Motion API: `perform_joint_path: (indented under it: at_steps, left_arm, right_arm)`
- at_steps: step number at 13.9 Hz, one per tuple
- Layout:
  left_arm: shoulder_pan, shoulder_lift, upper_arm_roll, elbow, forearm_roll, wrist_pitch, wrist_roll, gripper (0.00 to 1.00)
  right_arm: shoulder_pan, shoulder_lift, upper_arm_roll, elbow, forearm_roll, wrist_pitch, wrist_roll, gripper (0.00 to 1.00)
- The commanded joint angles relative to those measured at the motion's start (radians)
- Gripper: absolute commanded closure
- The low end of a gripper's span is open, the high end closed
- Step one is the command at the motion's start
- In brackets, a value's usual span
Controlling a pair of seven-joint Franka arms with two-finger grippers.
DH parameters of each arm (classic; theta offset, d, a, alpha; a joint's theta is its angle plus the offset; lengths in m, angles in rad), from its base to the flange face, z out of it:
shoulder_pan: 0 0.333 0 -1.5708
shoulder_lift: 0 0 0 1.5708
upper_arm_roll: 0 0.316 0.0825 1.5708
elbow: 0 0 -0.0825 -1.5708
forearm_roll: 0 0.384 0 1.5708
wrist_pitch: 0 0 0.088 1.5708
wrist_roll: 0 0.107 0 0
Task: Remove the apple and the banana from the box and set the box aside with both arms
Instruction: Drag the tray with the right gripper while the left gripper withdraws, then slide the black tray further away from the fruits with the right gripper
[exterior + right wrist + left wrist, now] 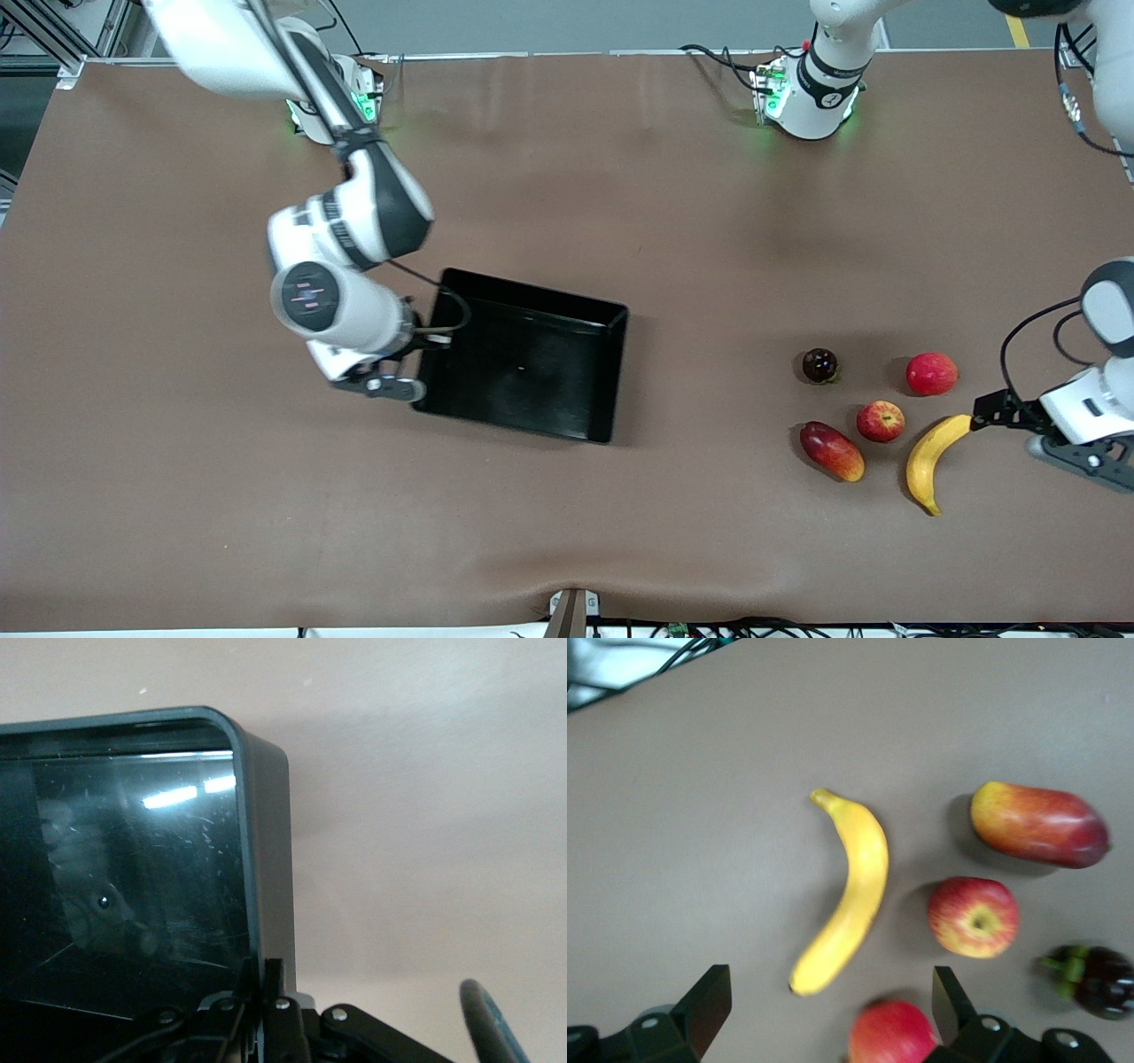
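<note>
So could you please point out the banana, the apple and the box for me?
banana (930, 452), front view, middle of its curve.
apple (881, 421), front view, centre of the fruit.
box (611, 372), front view, wall at the end toward the fruits.

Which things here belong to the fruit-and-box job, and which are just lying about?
Job: banana; apple; box; left gripper, open by the banana; right gripper, shut on the box wall.
Lying about: mango; red fruit; dark fruit.
</note>
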Motion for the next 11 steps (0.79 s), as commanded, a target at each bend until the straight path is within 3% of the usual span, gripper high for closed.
perform_joint_path:
  at_steps: [1,6,11]
  left_arm:
    - [0.004,-0.115,-0.016,-0.036,-0.017,-0.138,-0.151,0.00]
    - [0.003,-0.279,-0.083,-0.034,-0.006,-0.358,-0.447,0.00]
    - [0.003,-0.361,-0.122,-0.023,0.000,-0.384,-0.472,0.00]
  right_arm:
    - [-0.117,-0.065,0.023,-0.040,0.005,-0.043,-0.148,1.00]
    - [-0.332,-0.082,0.021,-0.075,0.071,-0.101,-0.406,1.00]
    - [-0.502,-0.083,0.017,-0.107,0.076,-0.081,-0.598,1.00]
